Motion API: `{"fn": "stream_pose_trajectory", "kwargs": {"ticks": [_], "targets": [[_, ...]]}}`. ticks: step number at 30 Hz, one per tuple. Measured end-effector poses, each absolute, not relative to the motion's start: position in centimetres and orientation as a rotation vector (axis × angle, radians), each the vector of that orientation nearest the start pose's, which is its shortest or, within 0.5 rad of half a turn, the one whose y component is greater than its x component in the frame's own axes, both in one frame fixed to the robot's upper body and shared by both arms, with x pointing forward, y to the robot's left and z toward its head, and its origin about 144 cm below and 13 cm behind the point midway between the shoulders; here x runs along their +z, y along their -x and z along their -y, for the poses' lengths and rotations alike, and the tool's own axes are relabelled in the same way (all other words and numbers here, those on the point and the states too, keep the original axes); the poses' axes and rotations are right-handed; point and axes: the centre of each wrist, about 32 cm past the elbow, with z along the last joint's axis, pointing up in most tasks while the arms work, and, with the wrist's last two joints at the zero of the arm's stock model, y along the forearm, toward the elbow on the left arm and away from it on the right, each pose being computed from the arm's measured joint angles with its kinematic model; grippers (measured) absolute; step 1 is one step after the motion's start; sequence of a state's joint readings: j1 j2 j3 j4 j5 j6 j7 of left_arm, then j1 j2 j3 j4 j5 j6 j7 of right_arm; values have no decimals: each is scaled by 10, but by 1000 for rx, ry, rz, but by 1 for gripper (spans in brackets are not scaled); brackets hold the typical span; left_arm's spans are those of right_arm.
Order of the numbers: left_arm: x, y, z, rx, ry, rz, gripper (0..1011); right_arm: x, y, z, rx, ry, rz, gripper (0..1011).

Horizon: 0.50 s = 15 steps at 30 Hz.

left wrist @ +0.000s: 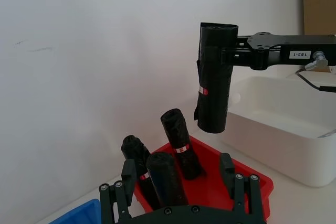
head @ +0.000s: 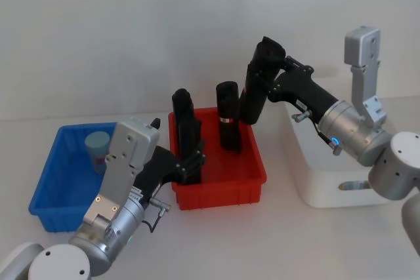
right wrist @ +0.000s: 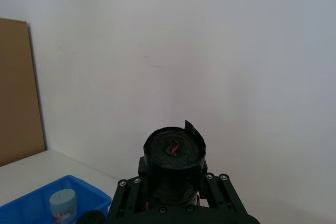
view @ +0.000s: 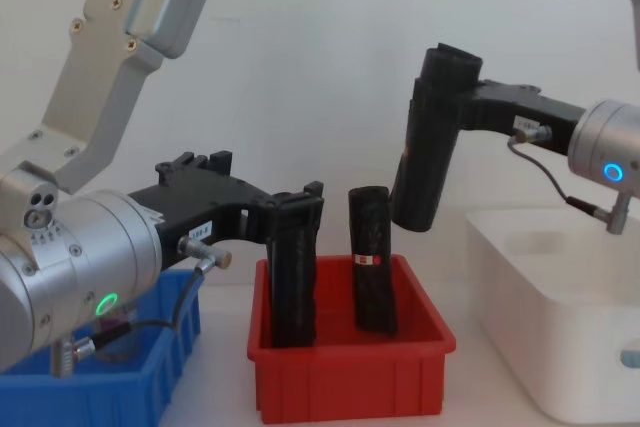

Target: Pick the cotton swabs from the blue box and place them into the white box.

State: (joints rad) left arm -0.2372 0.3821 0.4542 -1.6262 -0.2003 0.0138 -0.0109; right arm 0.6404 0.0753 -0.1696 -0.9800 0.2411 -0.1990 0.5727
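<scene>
One jar of cotton swabs (head: 97, 149) (right wrist: 63, 205), clear with a pale blue lid, stands upright at the back of the blue box (head: 47, 191) (view: 110, 397) on the left. The white box (head: 316, 178) (view: 545, 347) (left wrist: 273, 129) sits at the right. My right gripper (head: 262, 83) (view: 440, 112) (left wrist: 227, 56) is shut on a tall black roll (head: 254, 90) (right wrist: 174, 156), lifted above the red bin's back right corner beside the white box. At the red bin's front left, my left gripper (head: 190, 162) (left wrist: 178, 169) (view: 300, 205) is open, its fingers short of a standing black roll (left wrist: 165, 179).
The red bin (head: 226, 185) (view: 350, 382) stands between the blue and white boxes and holds three upright black rolls (head: 230, 126). A plain wall runs close behind the table.
</scene>
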Motion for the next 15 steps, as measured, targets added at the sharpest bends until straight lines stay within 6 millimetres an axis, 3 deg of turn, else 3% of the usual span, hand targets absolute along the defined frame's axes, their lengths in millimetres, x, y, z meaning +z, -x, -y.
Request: {"fn": "stream_pose_trajectory", "kwargs": {"ticks": [15], "targets": [[1204, -492, -198, 1124, -61, 268, 1000, 1236, -602, 232, -1080, -157, 164, 487]]}}
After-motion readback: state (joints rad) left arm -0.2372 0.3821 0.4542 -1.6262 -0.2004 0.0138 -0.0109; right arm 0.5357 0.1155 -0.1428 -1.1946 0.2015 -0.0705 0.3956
